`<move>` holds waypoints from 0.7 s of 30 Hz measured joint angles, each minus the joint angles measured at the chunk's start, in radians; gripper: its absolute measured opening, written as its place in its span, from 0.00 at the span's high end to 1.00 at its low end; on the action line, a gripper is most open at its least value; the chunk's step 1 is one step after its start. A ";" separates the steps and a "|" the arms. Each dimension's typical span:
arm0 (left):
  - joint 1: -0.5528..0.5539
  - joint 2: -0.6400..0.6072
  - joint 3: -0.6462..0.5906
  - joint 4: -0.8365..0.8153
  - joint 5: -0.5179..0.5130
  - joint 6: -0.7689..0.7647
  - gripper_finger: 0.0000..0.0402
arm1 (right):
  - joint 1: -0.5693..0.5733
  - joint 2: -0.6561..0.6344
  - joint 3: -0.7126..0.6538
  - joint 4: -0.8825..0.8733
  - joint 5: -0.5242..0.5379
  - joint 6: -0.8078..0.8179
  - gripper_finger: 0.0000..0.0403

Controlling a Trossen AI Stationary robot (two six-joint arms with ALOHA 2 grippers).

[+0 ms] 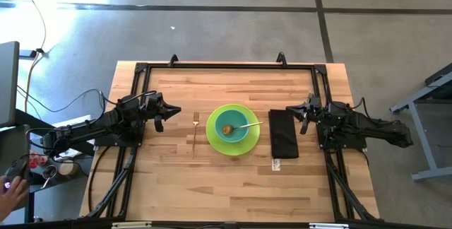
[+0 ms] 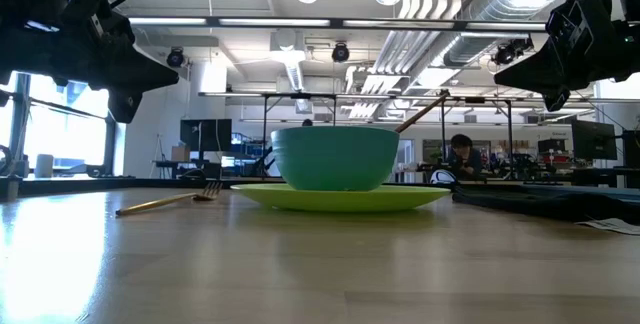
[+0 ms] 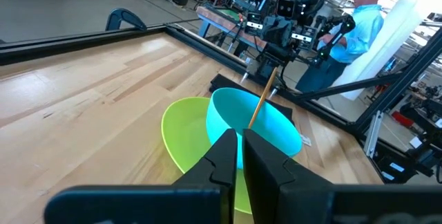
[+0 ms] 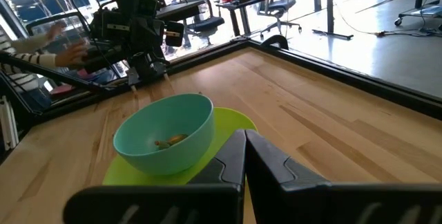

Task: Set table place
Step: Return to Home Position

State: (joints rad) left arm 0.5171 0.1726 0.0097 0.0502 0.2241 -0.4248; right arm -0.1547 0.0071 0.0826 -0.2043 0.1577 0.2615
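The left gripper [image 3: 239,141] is pressing its 2 fingers together on nothing, hanging above the table [image 1: 212,186] near the fork [image 1: 195,133]. The right gripper [image 4: 245,141] is likewise clenched and empty, hovering just beside the black napkin [image 1: 283,133]. Between them, the blue bowl [image 1: 231,125] is sitting on the green plate [image 1: 233,150], holding the gold spoon [image 1: 248,125]. Both arms are reaching inward from the table's sides.

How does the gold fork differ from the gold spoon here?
The fork lies flat on the table beside the green plate; the spoon sits in the blue bowl. The fork is level; the spoon's handle slants up over the rim toward the dark napkin. Both are gold.
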 joint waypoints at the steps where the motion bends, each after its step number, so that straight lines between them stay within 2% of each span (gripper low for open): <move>1: 0.000 0.000 0.000 0.000 0.000 0.000 0.96 | 0.000 0.000 0.000 0.000 0.000 0.000 1.00; 21: 0.000 0.000 0.000 0.000 0.000 0.000 0.97 | 0.000 0.000 0.000 0.000 0.000 0.000 1.00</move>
State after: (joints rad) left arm 0.5171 0.1726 0.0097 0.0502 0.2239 -0.4248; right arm -0.1547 0.0074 0.0826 -0.2047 0.1581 0.2613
